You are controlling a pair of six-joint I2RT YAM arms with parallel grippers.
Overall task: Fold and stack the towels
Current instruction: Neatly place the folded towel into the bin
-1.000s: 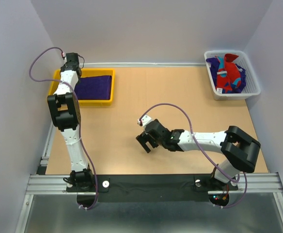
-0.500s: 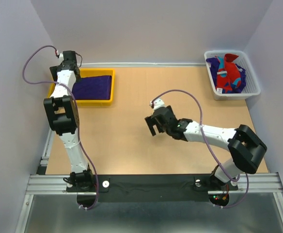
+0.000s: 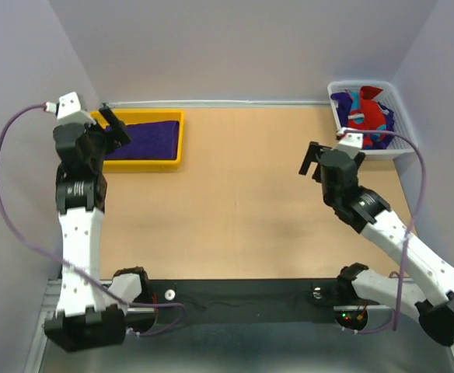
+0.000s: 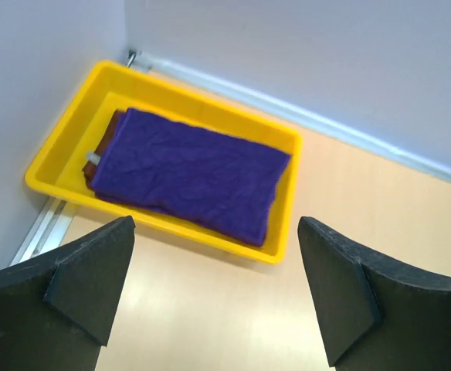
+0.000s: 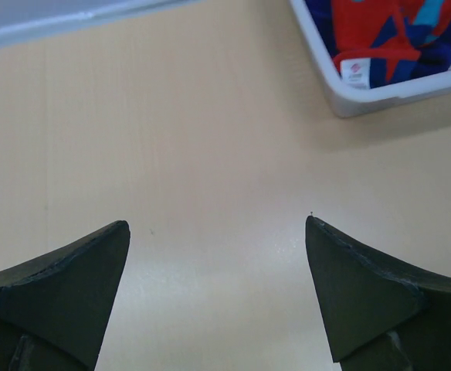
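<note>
Your left pincer (image 4: 215, 232) stands wide open with nothing between its fingers. It hangs in the air over the far left corner of the table (image 3: 235, 194), just on the near side of the yellow tray (image 4: 160, 224). That tray sits right in this corner. Inside it the purple towel (image 4: 191, 174) lies folded flat as a neat rectangle and covers most of the tray floor. A sliver of a dark brown towel (image 4: 106, 143) shows under its left end, so the purple one lies on top.

Your right pincer (image 5: 216, 224) is also spread fully and holds nothing. It hovers above bare table near the far right corner, just beside the near left corner of the white basket (image 5: 380, 89). In the basket you can see a crumpled red towel (image 3: 365, 116) with teal patches, bunched together with a darker bluish-purple cloth (image 3: 342, 101). Both are unfolded.
</note>
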